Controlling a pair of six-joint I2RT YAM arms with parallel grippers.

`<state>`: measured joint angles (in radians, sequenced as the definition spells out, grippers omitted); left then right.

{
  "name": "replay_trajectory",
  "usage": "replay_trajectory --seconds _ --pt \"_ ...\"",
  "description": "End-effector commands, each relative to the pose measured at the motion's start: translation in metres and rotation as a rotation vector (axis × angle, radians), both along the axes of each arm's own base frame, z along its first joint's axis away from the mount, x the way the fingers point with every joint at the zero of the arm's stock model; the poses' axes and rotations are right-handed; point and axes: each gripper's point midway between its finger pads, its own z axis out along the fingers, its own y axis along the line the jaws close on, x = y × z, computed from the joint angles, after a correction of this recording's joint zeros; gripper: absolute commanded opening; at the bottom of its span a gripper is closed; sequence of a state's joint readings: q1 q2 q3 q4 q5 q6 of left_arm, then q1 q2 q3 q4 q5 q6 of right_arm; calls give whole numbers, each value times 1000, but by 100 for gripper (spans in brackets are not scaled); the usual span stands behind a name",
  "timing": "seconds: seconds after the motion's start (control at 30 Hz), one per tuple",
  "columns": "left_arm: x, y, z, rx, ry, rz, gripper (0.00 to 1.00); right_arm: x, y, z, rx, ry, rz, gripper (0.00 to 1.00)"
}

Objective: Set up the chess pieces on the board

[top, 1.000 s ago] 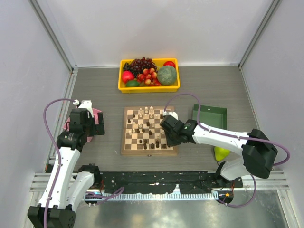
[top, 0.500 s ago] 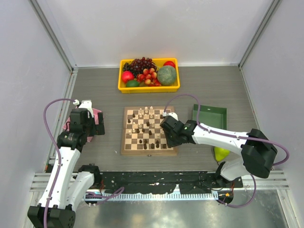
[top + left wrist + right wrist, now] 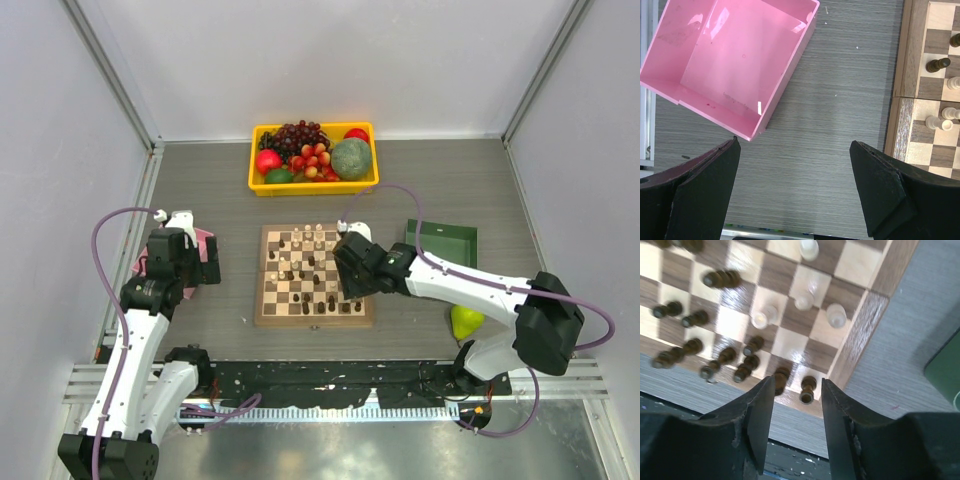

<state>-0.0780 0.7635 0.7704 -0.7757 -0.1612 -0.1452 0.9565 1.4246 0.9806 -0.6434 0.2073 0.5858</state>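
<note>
The board lies at the table's centre with cream and dark chess pieces scattered over it. My right gripper hangs over the board's near right corner. In the right wrist view its jaws stand open around a dark piece that stands upright on the corner square, with a gap on each side. A second dark piece stands just left of it, and cream pieces stand further up. My left gripper is wide open and empty over bare table left of the board.
A pink tray lies under my left arm. A green tray sits right of the board, and a green pear lies near the right arm's base. A yellow bin of fruit stands at the back.
The right gripper's jaws have parted from shut, leaving the dark piece standing on the corner square. The right wrist has shifted slightly up and away. The left arm has not moved.
</note>
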Motion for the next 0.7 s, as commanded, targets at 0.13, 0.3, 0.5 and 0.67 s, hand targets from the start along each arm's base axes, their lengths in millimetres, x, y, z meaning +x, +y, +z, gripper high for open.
replay_trajectory --seconds 0.13,0.3,0.5,0.67 --pt "6 2 22 8 -70 1 99 44 38 68 81 -189 41 53" --pt "5 2 24 7 -82 2 99 61 72 80 114 -201 96 53" --pt "5 3 26 9 -94 5 99 74 118 95 186 -190 181 53" --pt "5 3 27 8 -97 3 99 81 138 80 174 -151 216 52"
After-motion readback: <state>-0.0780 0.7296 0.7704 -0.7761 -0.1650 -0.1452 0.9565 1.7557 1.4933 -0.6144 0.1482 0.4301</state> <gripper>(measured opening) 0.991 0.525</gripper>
